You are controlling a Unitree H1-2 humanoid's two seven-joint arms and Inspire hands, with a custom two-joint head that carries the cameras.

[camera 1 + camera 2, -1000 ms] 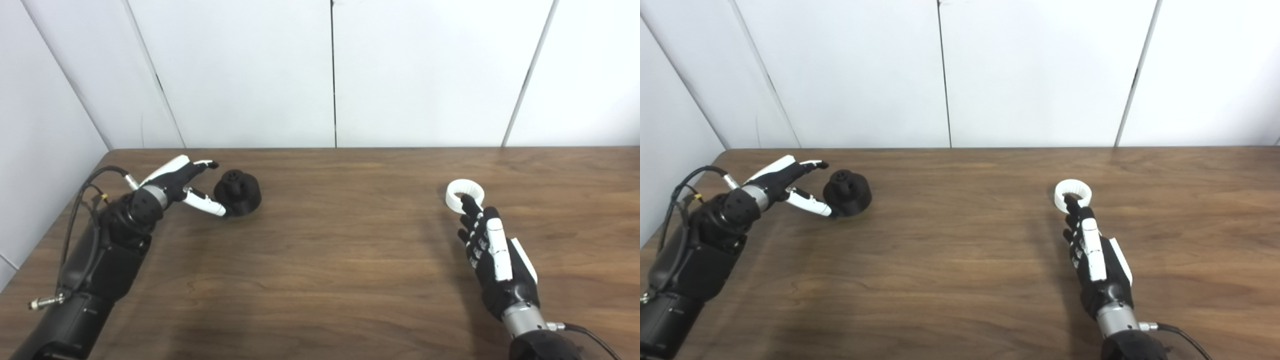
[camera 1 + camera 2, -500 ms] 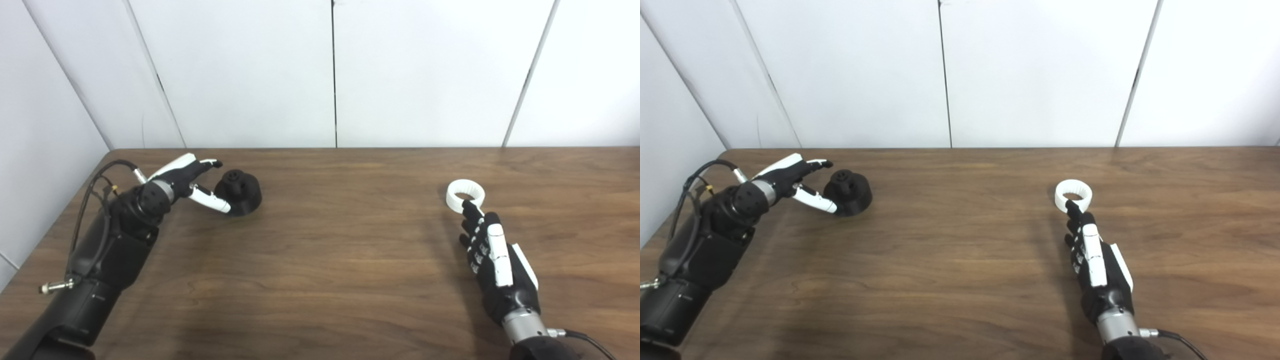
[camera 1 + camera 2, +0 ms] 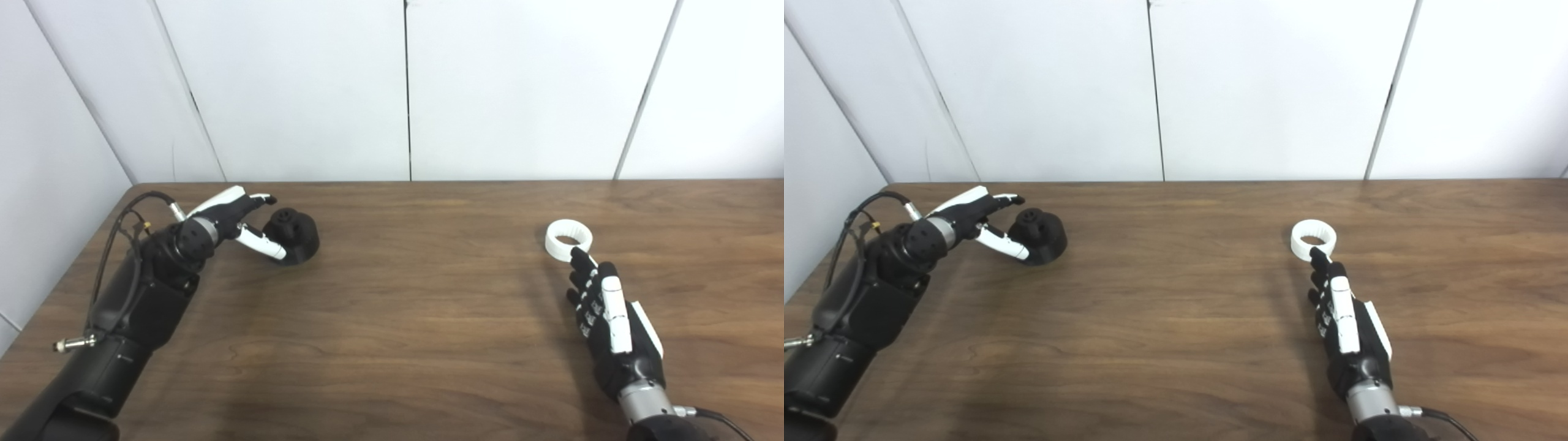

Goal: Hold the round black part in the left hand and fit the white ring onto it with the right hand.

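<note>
The round black part point(image 3: 293, 234) is a squat matte drum with a smaller knob rising from its top, sitting near the bench's point(image 3: 404, 318) far left corner. The white ring point(image 3: 569, 240) is a thick, smooth band with fine ribbing inside its bore, lying flat toward the far right of the bench, well apart from the black part. The bench is dark wood with a wavy grain.

The left robot hand point(image 3: 236, 217) lies on its side by the black part, fingers spread open around it, one white-tipped finger touching its near side; it grips nothing. The right robot hand point(image 3: 603, 309) is held stretched out above the bench with fingers straight, empty, its black fingertips point(image 3: 579, 256) just at the ring's near rim.
</note>
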